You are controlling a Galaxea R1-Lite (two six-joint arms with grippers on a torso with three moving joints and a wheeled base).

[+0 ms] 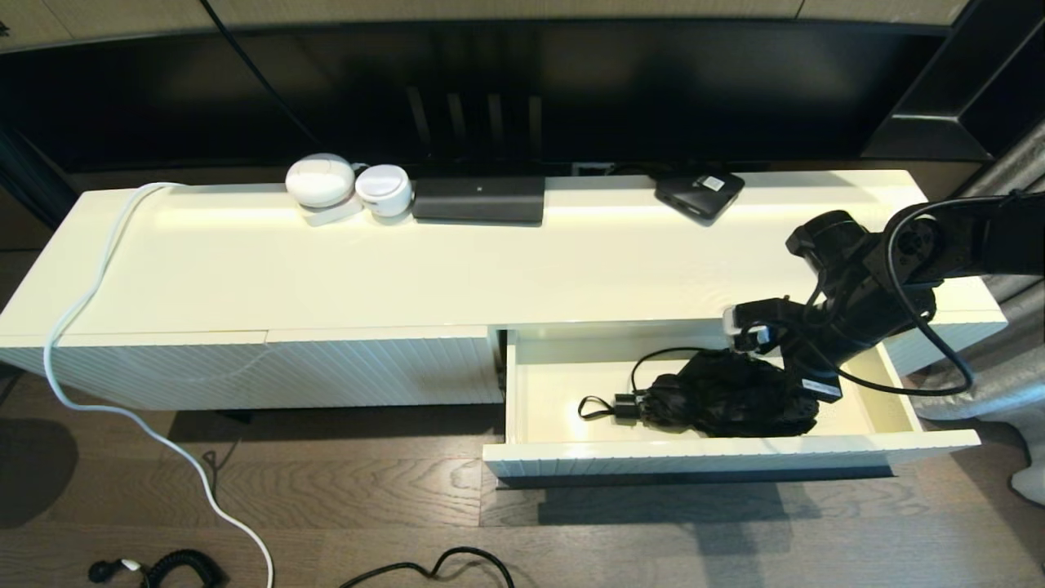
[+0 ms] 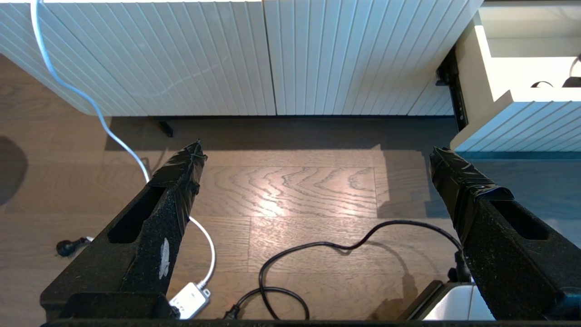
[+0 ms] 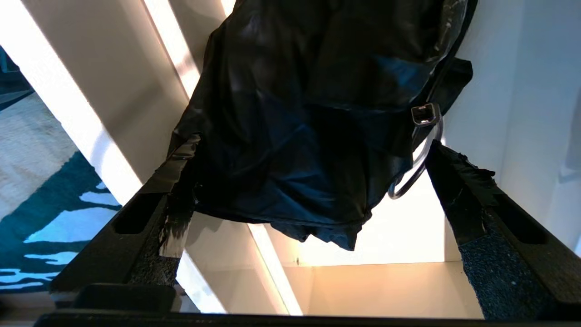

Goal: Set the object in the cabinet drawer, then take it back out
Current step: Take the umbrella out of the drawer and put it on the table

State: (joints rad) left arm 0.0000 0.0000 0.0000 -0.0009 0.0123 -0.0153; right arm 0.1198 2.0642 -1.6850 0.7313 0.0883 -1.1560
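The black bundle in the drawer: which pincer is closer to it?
Right. The right pincer straddles the black bundle in the cabinet drawer; the left pincer hangs over the floor, away.

Long low white cabinet (image 1: 457,261), ribbed fronts, glossy top with glare strip along back edge. Dark panel wall (image 1: 522,90) behind it. Wood-grain plank floor (image 1: 343,506). White cable (image 1: 98,392) drops off cabinet's left end; black cable (image 1: 441,567) loose on floor.

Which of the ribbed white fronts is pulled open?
The cabinet drawer on the robot's right is open, with a folded black umbrella inside. The ribbed front to its left sits flush and closed.
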